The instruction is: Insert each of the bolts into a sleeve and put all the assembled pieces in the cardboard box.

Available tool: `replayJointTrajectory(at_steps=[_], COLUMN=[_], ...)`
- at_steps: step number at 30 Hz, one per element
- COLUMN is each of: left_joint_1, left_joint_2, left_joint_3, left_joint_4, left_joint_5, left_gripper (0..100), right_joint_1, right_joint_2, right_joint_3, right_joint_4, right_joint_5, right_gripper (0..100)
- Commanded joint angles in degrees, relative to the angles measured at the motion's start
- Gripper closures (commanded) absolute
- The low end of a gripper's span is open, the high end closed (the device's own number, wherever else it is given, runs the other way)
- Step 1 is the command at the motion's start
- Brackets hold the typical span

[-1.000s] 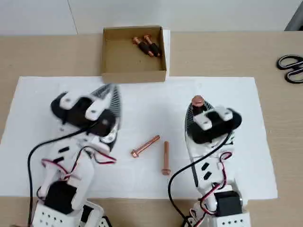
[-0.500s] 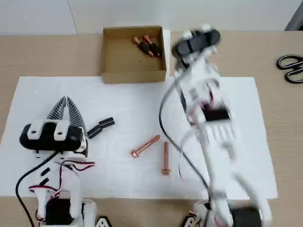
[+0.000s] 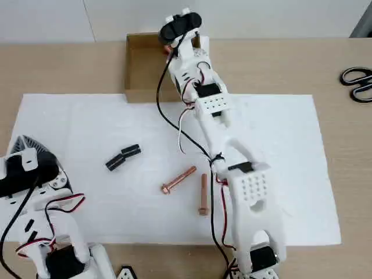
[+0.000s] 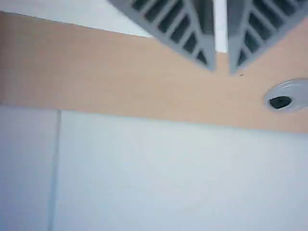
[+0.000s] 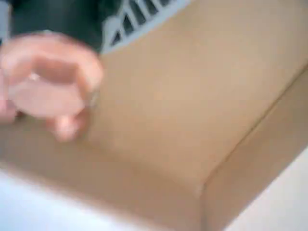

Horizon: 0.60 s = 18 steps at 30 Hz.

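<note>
High view: your right arm [image 3: 212,104] stretches from the near edge of the table [image 3: 290,64] to the cardboard box [image 3: 142,67], which sits at the far edge, left of the middle. The arm's wrist hangs over the box's right half and covers what lies there, apart from a speck of copper at the wrist's left side. The left gripper [image 3: 26,144] sits near the table's near left corner, over the left edge of the white paper sheet [image 3: 279,133]. Its grey fingers read as one closed wedge. Two black sleeves [image 3: 123,157] lie end to end on the sheet, left of centre. Two loose bolts [image 3: 179,179] lie near each other at the middle of the sheet, well apart from the sleeves. One is slanted and the other [image 3: 203,193] points toward the far edge. Scissors [image 3: 357,83] lie at the right edge of the table.

Left wrist view: the left gripper's [image 4: 222,65] jaws are drawn almost together, with a thin slit between the tips and nothing in it. Bare table lies beyond, with a small round grey fitting [image 4: 280,99] you cannot identify.

Right wrist view: the picture is smeared. The right gripper [image 5: 91,29] is inside the box, above its brown floor [image 5: 192,96]. Its jaws appear clamped on an assembled piece [image 5: 48,82], a large copper bolt head with a dark sleeve behind it.
</note>
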Motion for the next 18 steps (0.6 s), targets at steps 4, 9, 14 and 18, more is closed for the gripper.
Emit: replayJointTrajectory(at_steps=[4, 9, 14, 18], left_joint_1=[-1.1, -1.1, -1.1, -1.1], left_joint_2=[-0.8, -0.8, -0.8, -0.8], left_joint_3=[-0.1, -0.1, -0.1, -0.1], left_joint_4=[0.3, 0.3, 0.3, 0.3], left_joint_5=[0.0, 0.0, 0.0, 0.0], left_gripper=[99, 99, 99, 99], right_joint_1=[-0.8, -2.9, -3.7, -3.7], right_joint_2=[17.5, 24.7, 26.1, 26.1], right_joint_3=[-26.7, -35.8, -38.9, -39.4], right_joint_4=[-1.1, 7.4, 13.5, 16.7], right_joint_5=[4.5, 10.7, 10.7, 10.5], right_gripper=[99.4, 99.0, 83.4, 79.4])
